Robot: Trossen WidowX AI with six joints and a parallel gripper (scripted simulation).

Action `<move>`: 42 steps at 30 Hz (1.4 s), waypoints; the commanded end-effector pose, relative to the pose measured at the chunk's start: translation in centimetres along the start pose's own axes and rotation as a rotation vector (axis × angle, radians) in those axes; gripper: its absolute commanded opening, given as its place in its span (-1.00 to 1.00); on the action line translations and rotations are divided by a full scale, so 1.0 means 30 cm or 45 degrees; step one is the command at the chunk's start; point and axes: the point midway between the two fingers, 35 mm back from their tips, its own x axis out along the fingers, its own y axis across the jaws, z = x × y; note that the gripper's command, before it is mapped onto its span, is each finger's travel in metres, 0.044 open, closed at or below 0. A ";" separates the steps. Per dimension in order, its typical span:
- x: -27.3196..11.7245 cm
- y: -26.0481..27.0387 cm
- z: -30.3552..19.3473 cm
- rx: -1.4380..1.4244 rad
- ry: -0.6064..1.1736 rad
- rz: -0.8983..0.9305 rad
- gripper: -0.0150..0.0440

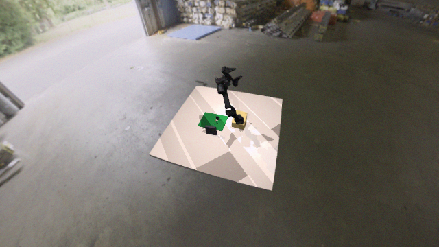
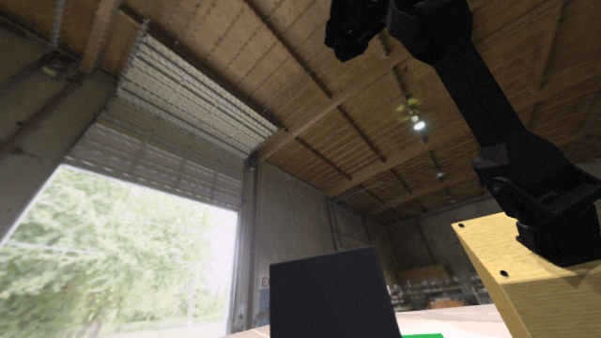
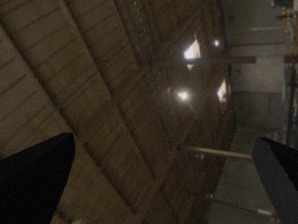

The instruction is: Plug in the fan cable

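Observation:
The green board (image 1: 206, 118) (image 2: 424, 336) lies flat on the light table top. A dark square block (image 1: 210, 130) (image 2: 329, 296), seemingly the fan, stands upright at the board's near edge. A small dark and pale part (image 1: 217, 119) stands on the board with a thin dark line by it. The plug and the four-pin header are too small to tell apart, so I cannot tell whether they are joined. My gripper (image 1: 239, 73) (image 3: 166, 145) is open and empty, raised high above the table and well away from the board. The wrist view shows only the roof and wall between the fingers.
The arm's base sits on a yellow wooden block (image 1: 239, 125) (image 2: 549, 305) just right of the board. The arm leans up and back from it. The square table top (image 1: 182, 151) has patches of light and shadow, with grey floor around it.

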 end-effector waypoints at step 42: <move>-1.258 -0.267 -1.086 -1.506 1.500 2.052 1.00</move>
